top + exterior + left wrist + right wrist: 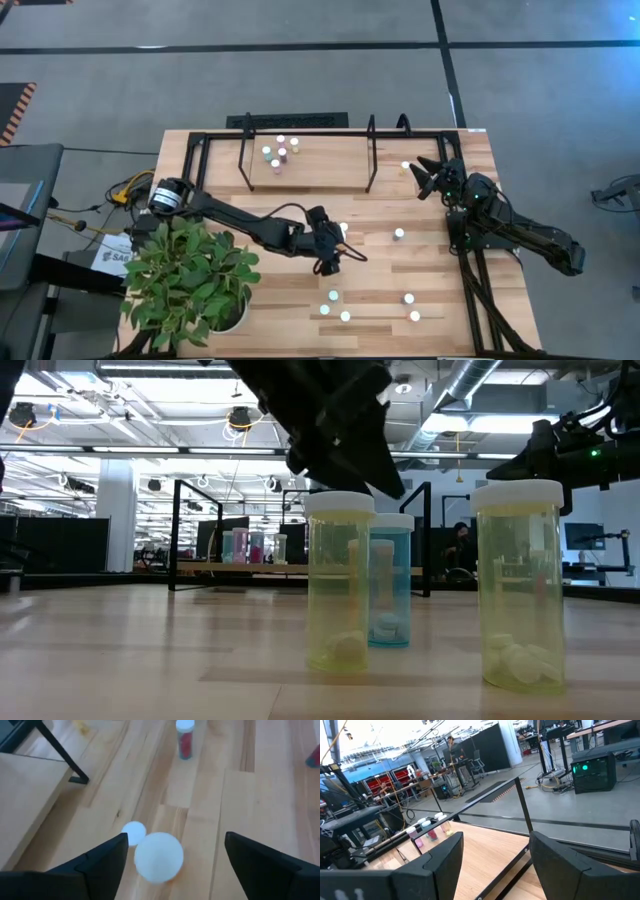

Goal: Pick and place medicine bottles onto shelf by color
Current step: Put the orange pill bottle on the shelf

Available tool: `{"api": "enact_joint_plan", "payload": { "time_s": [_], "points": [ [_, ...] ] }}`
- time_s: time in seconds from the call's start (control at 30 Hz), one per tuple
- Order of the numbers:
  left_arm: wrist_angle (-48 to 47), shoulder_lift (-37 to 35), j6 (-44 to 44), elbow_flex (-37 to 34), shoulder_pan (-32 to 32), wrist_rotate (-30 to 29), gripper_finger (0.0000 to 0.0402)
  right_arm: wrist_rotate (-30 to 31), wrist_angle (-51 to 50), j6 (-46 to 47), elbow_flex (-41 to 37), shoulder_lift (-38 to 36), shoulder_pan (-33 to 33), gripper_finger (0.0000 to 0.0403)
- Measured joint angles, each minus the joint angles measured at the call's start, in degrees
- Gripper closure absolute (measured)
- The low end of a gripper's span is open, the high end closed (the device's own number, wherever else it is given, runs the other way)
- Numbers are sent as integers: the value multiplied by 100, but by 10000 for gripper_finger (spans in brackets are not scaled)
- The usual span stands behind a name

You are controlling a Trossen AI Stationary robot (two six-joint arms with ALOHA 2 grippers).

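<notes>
My left gripper (332,262) (172,865) hovers open over mid-table. Seen from above, a bottle's white cap (159,856) shows between its fingers, untouched, with a second cap (134,832) beside it. A red bottle (185,737) stands farther off. Two yellowish bottles (340,585) (520,590) and a teal one (388,585) stand upright near the front edge. The shelf (320,170) spans the far side, and several bottles (280,150) stand on its board. My right gripper (432,178) (495,860) waits open by the shelf's right end.
A potted plant (190,280) fills the near left corner beside my left arm. More bottles stand at the near middle (330,305) and near right (411,307). One bottle (398,234) stands alone right of centre, another (405,167) on the table to the right of the shelf.
</notes>
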Motion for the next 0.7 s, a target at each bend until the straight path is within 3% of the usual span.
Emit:
{"api": "enact_joint_plan", "payload": {
  "time_s": [0.37, 0.5, 0.7],
  "points": [
    [-23, 206, -349, -11, -7, -160, 74, 0, -2, 1, -2, 2, -1, 154],
    [65, 274, -662, 2, -43, -573, 73, 2, -3, 0, -1, 2, -1, 154],
    [-37, 404, -1330, -11, -60, -836, 43, 2, -2, -1, -2, 2, 1, 154]
  ]
}}
